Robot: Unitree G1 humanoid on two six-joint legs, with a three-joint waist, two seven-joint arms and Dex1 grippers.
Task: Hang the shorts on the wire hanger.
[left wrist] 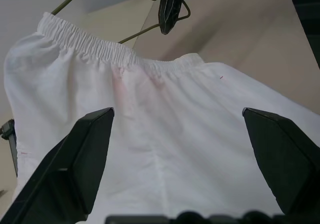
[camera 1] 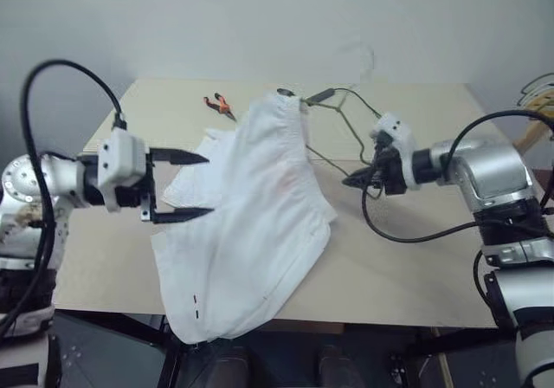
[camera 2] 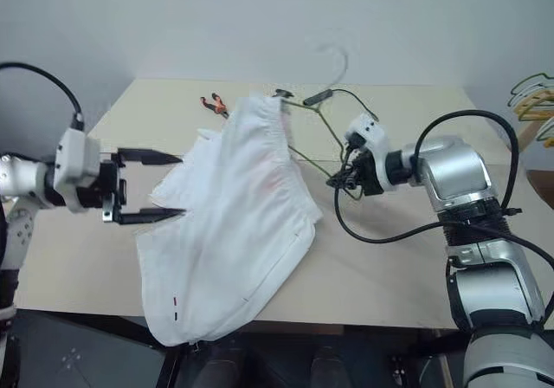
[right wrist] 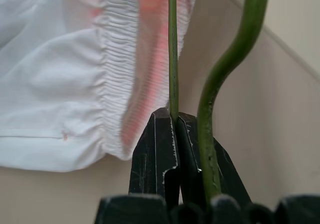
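The shorts (camera 1: 247, 223) were soft white cloth, their hem spilling over the near edge of the pale, matte surface (camera 1: 415, 275) and their gathered elastic waistband lifted toward the far side, where it seemed threaded onto the wire hanger (camera 1: 342, 119). A faint pink patch showed below the waistband and tiny dark marks sat near the hem. The left gripper (camera 1: 180, 186) stood just beside the cloth with its two black tapered fingers spread wide and nothing between them, so the garment had no support on that side. The right gripper (camera 2: 339, 178) had its fingers clenched on a thin strand of the hanger, a green wire bent into a triangle with a small hook. The risk, as I judged it, lay in that single pinch: smooth thin wire could twist or slide between the hard fingers, and the weight of the cloth hanging on one corner could tip the hanger and let the waistband slip off. Farther back, a small orange-handled tool (camera 1: 221, 105) lay on the surface
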